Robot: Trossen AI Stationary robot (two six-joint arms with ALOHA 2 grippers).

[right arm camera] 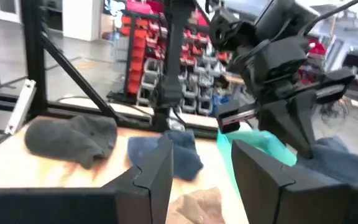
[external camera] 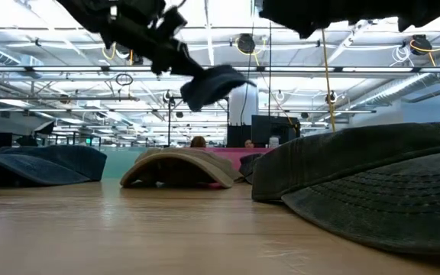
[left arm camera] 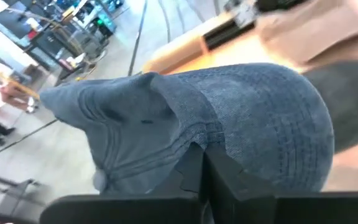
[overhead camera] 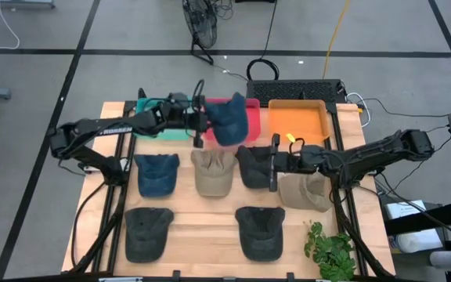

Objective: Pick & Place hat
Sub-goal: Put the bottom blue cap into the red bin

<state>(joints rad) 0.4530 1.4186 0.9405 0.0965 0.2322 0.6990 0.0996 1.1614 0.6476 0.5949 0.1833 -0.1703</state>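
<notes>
Six caps lie on the pale wooden slatted table [overhead camera: 210, 235] in the high view, and we read them from the bottom edge upward. Nearest the bottom are two dark grey washed-cotton caps [overhead camera: 148, 233], side by side. Above them runs a row: a navy denim cap [overhead camera: 157, 173] at centre left, a tan cotton cap [overhead camera: 212, 172] in the middle, a dark cap partly under the right arm, and a khaki cap [overhead camera: 305, 190] at centre right.

We judge the task to be in its carry step. The faded blue denim cap [overhead camera: 227, 120] hangs in the air in the upper middle of the frame, over the pink tray [overhead camera: 250, 117]. The left gripper [overhead camera: 200, 117] has its fingers pressed together on the cap's fabric; the left wrist view shows them biting into the cloth. The left arm reaches in from the left edge, stretched nearly level across the teal tray [overhead camera: 156, 125].

The right gripper [overhead camera: 273, 162] waits at centre right with fingers spread, holding nothing, its arm reaching high over the table from the right edge.

Farthest up sits the orange tray [overhead camera: 296, 119]. Next, we think, the left arm must lower the cap into the tray beneath it and then release its grip.
</notes>
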